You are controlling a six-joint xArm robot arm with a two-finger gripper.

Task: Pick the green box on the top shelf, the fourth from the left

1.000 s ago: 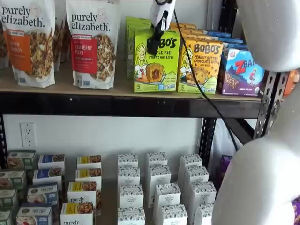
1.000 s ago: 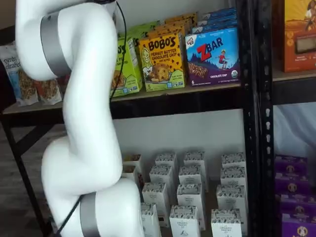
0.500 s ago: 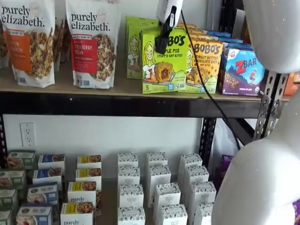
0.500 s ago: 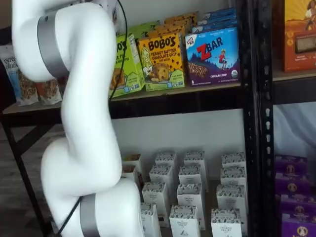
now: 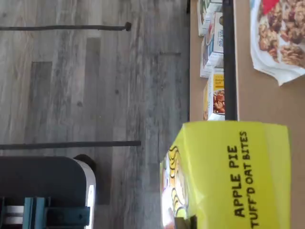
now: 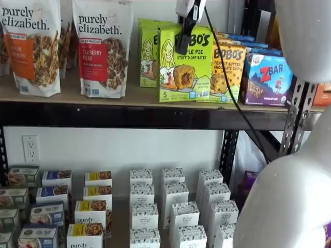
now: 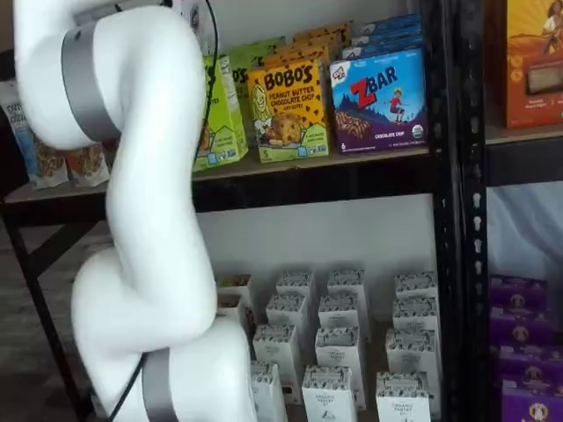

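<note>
The green box (image 6: 186, 70), a lime "BOBO'S Apple Pie" carton, stands upright at the front edge of the top shelf (image 6: 134, 95), drawn forward of its row. My gripper (image 6: 182, 47) comes down from above and is shut on the box's top edge. In a shelf view the box (image 7: 220, 114) tilts out beside the white arm, which hides the gripper there. The wrist view shows the box's yellow-green side (image 5: 233, 176) close up, with the tan shelf board (image 5: 271, 100) and its black rail (image 5: 229, 57) beyond it.
More green boxes (image 6: 147, 57) stand behind. A yellow-orange Bobo's box (image 6: 227, 72) and a blue ZBar box (image 6: 269, 77) stand to the right, granola bags (image 6: 103, 46) to the left. Small white cartons (image 6: 176, 206) fill the lower shelf. The white arm (image 7: 132, 220) stands in front.
The gripper has moved up and to the right with the green box in it. The box has come forward out of its row and now overlaps the yellow-orange box.
</note>
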